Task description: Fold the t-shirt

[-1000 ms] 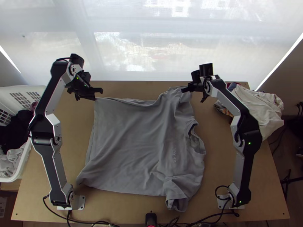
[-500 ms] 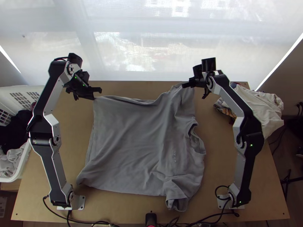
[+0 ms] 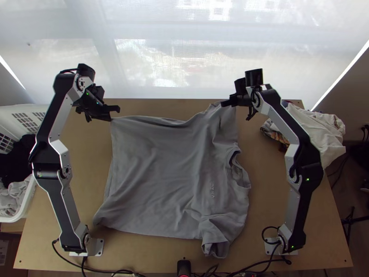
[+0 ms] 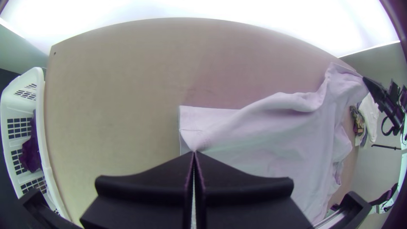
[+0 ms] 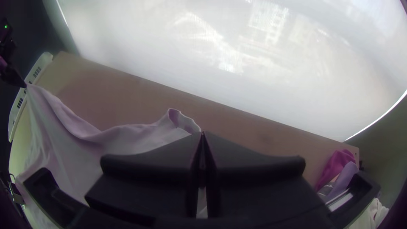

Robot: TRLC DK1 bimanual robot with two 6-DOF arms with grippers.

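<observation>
The grey t-shirt [image 3: 161, 175] is lying mostly spread over the middle of the table [image 3: 272, 207], its far side being raised by two pinches. Toward the table's far left, the left gripper [image 4: 194, 153] is pressing its fingers together on the hem corner [image 3: 116, 128]; by its far edge, the right gripper [image 5: 202, 134] is pinching the end of a sleeve [image 3: 226, 116]. Both seem to be gripping only slim bits of cloth, so uneven pulling could slip one free or drag the body askew. The near sleeve [image 3: 216, 244], bunching toward the table's near edge, could be creasing into the fold. The fingers are hiding how much cloth they are catching, and the shirt's underside is staying out of sight.
</observation>
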